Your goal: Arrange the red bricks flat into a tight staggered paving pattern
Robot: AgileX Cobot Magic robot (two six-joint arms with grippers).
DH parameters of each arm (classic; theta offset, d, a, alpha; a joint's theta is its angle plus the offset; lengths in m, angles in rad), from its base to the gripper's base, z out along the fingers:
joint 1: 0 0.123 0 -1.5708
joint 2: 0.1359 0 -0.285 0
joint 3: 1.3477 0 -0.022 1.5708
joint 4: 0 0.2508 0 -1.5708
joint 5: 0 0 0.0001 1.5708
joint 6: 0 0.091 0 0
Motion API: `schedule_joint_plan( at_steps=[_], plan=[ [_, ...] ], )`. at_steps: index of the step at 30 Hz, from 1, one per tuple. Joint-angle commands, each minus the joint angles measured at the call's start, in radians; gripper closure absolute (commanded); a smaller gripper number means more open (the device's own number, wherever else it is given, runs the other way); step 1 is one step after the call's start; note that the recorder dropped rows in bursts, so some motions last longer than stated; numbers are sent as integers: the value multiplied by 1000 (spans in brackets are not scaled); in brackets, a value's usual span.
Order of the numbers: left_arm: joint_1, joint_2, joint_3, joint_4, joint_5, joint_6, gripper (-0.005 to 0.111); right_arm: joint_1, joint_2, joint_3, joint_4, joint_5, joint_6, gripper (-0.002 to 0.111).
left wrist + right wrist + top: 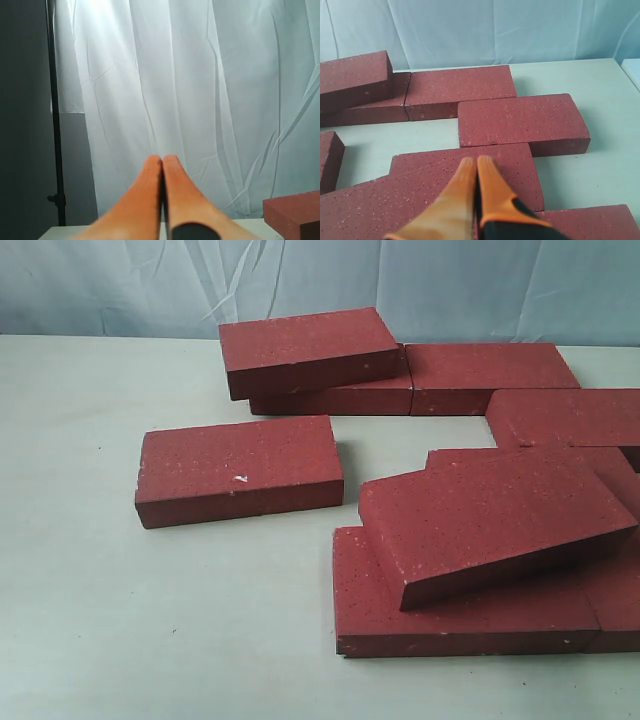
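exterior view: the red bricks [470, 580] lie on a pale table [90, 620], most of them crowded into the right half of the frame. a lone brick [240, 468] sits flat at centre left, apart from the rest, with a small white chip [241, 479] near its front edge. at upper centre a top brick [310, 345] rests askew on a lower brick [335, 398], whose end meets a flat neighbour [490, 375]. at lower right a tilted brick [490, 525] lies slanted across flat ones, not level.

in the left wrist view the left gripper [162, 161] has its orange fingers pressed together with nothing between them, facing a white curtain [200, 75] beside a dark stand pole [55, 125].

in the right wrist view the right gripper [476, 162] is likewise closed and empty, its tips over a flat brick [510, 165] in the cluster. it is not touching that surface, but well above it.
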Motion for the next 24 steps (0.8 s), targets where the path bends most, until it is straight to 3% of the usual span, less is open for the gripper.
schedule_joint_plan(
  at_steps=[1, 24],
  plan=[
    [-6, -5, 5, -2, -17, 0, 107, -5, 2, 4, -6, -18, -5, 109],
    [-6, -5, 5, -2, -17, 0, 107, -5, 2, 4, -2, -44, -5, 109]
  ],
)
